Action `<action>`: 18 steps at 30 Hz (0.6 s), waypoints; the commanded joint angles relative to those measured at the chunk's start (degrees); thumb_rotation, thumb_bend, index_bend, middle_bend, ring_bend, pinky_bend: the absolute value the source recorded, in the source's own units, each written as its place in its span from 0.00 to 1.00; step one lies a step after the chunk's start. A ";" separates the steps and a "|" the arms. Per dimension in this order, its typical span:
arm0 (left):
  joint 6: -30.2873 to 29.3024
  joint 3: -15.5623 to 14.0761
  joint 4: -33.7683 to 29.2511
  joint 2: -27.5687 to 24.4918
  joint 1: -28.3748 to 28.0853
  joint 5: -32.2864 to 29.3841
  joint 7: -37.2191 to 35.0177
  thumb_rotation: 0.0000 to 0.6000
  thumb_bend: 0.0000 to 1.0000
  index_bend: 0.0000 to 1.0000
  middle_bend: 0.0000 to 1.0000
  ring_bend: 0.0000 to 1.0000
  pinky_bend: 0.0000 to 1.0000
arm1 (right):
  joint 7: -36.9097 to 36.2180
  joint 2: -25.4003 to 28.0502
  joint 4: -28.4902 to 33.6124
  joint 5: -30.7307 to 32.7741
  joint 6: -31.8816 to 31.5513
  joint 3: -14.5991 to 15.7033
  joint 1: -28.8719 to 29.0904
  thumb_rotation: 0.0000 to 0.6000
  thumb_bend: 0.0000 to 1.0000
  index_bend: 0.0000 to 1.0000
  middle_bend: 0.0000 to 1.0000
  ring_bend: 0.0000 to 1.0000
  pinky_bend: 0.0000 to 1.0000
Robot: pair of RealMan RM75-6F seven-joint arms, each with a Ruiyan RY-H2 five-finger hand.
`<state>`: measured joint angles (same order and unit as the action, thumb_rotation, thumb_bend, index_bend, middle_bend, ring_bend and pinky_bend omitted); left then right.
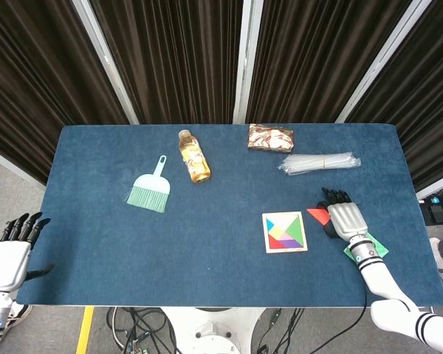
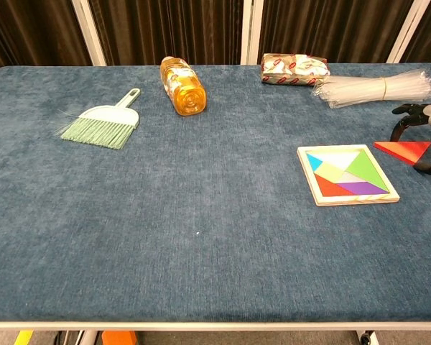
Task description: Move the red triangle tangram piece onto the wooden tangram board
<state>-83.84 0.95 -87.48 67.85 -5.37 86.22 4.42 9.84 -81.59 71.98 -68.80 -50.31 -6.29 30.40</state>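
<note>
**Blue table seen from the chest camera, with a red triangle beside a puzzle board**

A blue cloth-covered table point(image 2: 201, 237) is shown from a low front angle, backed by dark curtains. At the right, a wooden tangram board point(image 2: 347, 175) partly filled with coloured pieces is laid flat. Just to its right, apart from it, a red triangle point(image 2: 403, 149) is seen on the cloth. At the right edge, dark fingers point(image 2: 399, 128) of the right hand point(image 2: 425, 133) are curved around the triangle; contact cannot be told. Along the far side are placed a green hand brush point(image 2: 100, 122), an amber bottle point(image 2: 182, 85) on its side, a wrapped packet point(image 2: 294, 69) and a bundle of clear straws point(image 2: 377, 89).
</note>
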 commanded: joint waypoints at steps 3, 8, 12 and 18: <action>0.00 -0.02 0.07 0.02 0.02 -0.01 -0.07 1.00 0.00 0.15 0.08 0.02 0.12 | -0.12 -0.11 -0.16 -0.05 -0.25 0.12 -0.07 1.00 0.23 0.46 0.00 0.00 0.00; 0.10 -0.05 0.09 0.02 0.05 -0.12 -0.17 1.00 0.00 0.15 0.08 0.02 0.12 | -0.39 -0.15 -0.22 -0.17 -0.95 -0.11 -0.09 1.00 0.23 0.49 0.00 0.00 0.00; 0.13 -0.02 0.13 0.04 0.03 -0.13 -0.26 1.00 0.00 0.15 0.08 0.02 0.12 | -0.85 0.33 0.48 -0.78 -1.71 -0.26 -0.12 1.00 0.23 0.49 0.00 0.00 0.00; 0.29 -0.06 0.26 0.12 0.02 -0.21 -0.56 1.00 0.00 0.15 0.08 0.02 0.12 | -1.11 1.94 3.69 -2.43 -2.95 -0.49 0.18 1.00 0.23 0.50 0.00 0.00 0.00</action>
<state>-83.55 0.90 -87.22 67.96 -5.35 86.01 3.85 8.83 -80.13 74.86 -70.78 -52.97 -6.71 30.45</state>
